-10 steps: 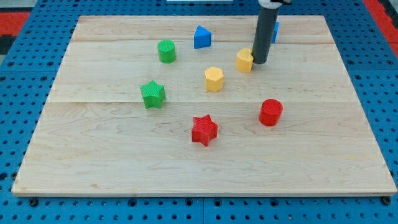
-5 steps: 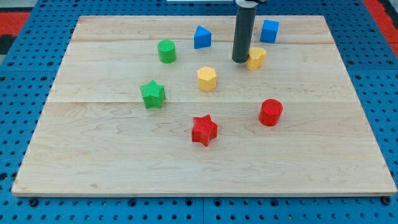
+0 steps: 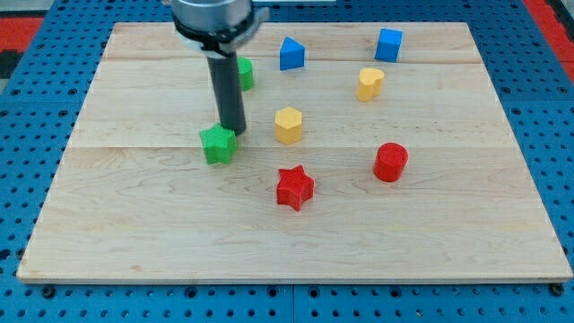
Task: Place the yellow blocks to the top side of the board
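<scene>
Two yellow blocks lie on the wooden board (image 3: 448,233). A yellow hexagonal block (image 3: 288,125) sits near the middle. A second yellow block (image 3: 369,82), rounded, sits toward the view's upper right. My tip (image 3: 234,132) rests just left of the hexagonal block and touches the right side of a green star (image 3: 218,144).
A green cylinder (image 3: 243,72) stands partly behind the rod. A blue block (image 3: 291,53) and a blue cube (image 3: 388,44) lie near the view's top. A red star (image 3: 294,187) and a red cylinder (image 3: 390,161) lie lower down.
My tip has moved from the view's upper right down and left, to beside the green star. The hexagonal yellow block has shifted left; the rounded yellow block ended slightly right of its first place.
</scene>
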Robot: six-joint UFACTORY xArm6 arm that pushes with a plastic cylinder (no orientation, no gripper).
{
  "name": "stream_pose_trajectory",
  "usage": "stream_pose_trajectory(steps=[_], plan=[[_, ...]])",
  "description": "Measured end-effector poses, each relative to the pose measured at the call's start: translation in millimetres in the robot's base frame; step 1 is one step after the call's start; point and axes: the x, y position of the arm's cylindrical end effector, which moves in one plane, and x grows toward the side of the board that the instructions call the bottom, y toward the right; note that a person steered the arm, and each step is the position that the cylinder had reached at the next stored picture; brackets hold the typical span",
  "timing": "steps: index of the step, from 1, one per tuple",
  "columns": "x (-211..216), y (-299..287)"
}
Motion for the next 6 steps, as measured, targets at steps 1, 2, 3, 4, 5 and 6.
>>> stream_pose_trajectory(steps=[1, 2, 3, 4, 5, 6], plan=[[10.9, 36.2], [-36.2, 58.4], [-40.9, 104.9], [-72.1, 130.5], [-93.3, 166.3], [-100.5, 199.8]])
